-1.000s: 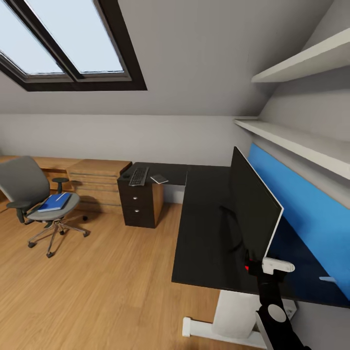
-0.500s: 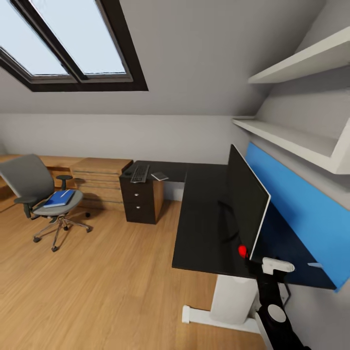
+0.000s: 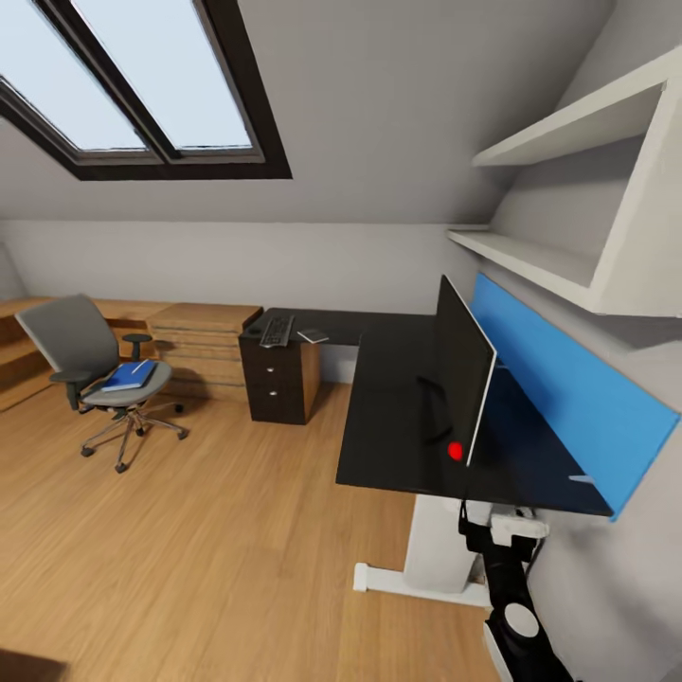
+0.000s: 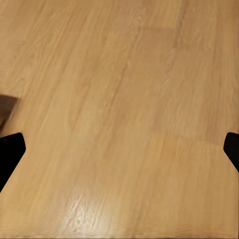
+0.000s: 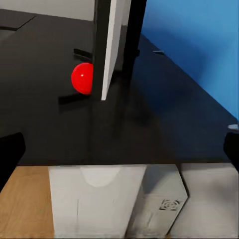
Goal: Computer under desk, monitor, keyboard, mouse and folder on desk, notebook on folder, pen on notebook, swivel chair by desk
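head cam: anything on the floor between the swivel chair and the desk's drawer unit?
Bare wood floor in the head view between the swivel chair and the drawer unit; low light-wood cabinets stand behind that gap.

The head camera is looking across the room, with the desk (image 3: 398, 417) at its right. The right wrist camera is sitting close to the desk's (image 5: 74, 129) end, sharing the monitor (image 3: 462, 374) (image 5: 112, 45). The left wrist camera is facing the wood floor (image 4: 119, 99) up close.
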{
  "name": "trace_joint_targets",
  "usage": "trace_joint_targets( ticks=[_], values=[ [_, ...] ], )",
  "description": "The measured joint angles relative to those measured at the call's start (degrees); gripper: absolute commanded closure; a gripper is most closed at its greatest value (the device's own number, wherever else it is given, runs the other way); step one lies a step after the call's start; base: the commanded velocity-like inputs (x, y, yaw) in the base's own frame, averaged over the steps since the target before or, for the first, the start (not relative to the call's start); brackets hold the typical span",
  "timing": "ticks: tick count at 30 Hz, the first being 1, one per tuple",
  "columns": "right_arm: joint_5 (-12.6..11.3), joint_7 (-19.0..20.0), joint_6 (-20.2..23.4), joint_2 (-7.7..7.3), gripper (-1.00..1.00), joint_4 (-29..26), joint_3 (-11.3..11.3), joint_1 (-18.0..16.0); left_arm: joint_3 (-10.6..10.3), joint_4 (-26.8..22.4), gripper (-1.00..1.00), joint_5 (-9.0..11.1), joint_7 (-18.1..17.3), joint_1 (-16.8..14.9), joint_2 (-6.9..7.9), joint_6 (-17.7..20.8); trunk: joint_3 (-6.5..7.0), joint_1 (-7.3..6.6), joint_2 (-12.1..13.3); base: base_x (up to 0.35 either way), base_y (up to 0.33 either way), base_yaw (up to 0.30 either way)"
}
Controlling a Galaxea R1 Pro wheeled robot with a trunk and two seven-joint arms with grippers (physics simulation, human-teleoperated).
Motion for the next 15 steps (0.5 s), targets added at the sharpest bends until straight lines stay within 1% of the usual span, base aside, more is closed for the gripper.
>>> trace_joint_targets(
  ticks=[2, 4, 5, 6, 7, 8, 9, 10, 13, 15],
  values=[
    [-0.09, -0.14, 0.22, 0.32, -1.0, 0.95, 1.17, 0.0, 0.02, 0.0, -1.0, 0.0, 0.0, 0.0, 0.0, -0.01, 0.0, 0.0, 0.0, -0.336, 0.0, 0.0],
    [-0.28, -0.17, 0.87, 1.42, -1.0, 2.57, 2.49, 0.02, 0.03, 0.01, -1.0, 0.0, 0.04, -0.01, 0.0, -0.01, 0.0, 0.0, 0.0, -0.336, 0.049, 0.0],
    [-0.53, -0.17, 1.02, 2.66, -1.0, 7.8, 3.05, 0.03, 0.08, 0.0, -1.0, 0.0, 0.18, -0.01, 0.0, -0.02, -0.01, 0.01, 0.0, -0.336, 0.092, 0.0],
    [-0.5, -0.17, 0.92, 2.87, -1.0, 9.63, 3.13, -0.01, 0.09, 0.0, -1.0, 0.0, 0.22, 0.0, 0.0, -0.02, 0.0, 0.0, 0.0, -0.335, 0.108, 0.0],
    [-0.57, -0.17, 0.39, 3.09, -1.0, 12.66, 3.22, 0.01, 0.15, 0.01, -1.0, 0.05, 0.31, -0.01, -0.01, -0.03, 0.0, 0.0, 0.01, -0.335, 0.119, 0.0],
    [-0.6, -0.15, -0.65, 3.24, -1.0, 15.45, 3.18, 0.01, 0.18, 0.0, -1.0, 0.05, 0.3, 0.0, 0.0, -0.02, -0.01, 0.01, 0.0, -0.334, 0.123, 0.0],
    [-0.59, -0.16, -1.37, 3.3, -1.0, 16.76, 3.16, 0.01, 0.2, -0.02, -1.0, 0.05, 0.33, 0.0, 0.0, -0.02, 0.0, 0.0, 0.0, -0.334, 0.13, 0.0],
    [-0.61, -0.17, -3.04, 3.38, -1.0, 18.85, 3.09, -0.01, 0.24, -0.01, -1.0, 0.06, 0.37, 0.0, 0.0, -0.02, 0.0, 0.0, 0.0, -0.333, 0.133, 0.0],
    [-0.62, -0.12, -5.81, 3.45, -1.0, 21.93, 3.03, -0.03, 0.33, -0.01, -1.0, 0.1, 0.4, 0.0, 0.0, -0.02, 0.0, 0.0, 0.0, -0.331, 0.141, 0.0],
    [-0.65, 0.01, -8.91, 3.5, -1.0, 27.07, 3.14, -0.02, 0.52, -0.01, -1.0, 0.17, 0.42, 0.0, 0.0, -0.03, -0.01, 0.0, 0.0, -0.306, 0.179, 0.0]
  ],
)
